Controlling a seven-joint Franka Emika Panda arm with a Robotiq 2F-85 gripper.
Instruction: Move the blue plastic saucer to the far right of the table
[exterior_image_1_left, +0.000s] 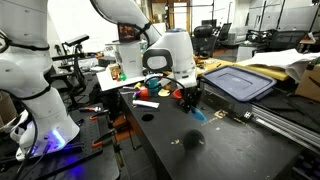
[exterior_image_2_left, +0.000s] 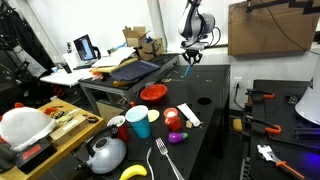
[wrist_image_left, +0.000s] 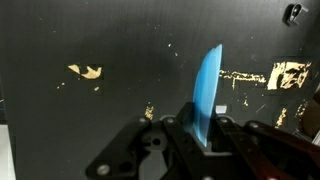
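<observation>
Fingers (wrist_image_left: 182, 128) pinch blue plastic saucer (wrist_image_left: 208, 85) edge-up over table (wrist_image_left: 90, 40), wrist view; red bowl (exterior_image_2_left: 152, 93) only in exterior view.

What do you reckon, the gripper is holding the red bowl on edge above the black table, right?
Wrong thing: what the gripper holds on edge above the black table is the blue plastic saucer. The wrist view shows it.

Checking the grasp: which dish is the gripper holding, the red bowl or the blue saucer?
The blue saucer, clamped edge-on in the gripper; the red bowl sits apart, untouched.
</observation>
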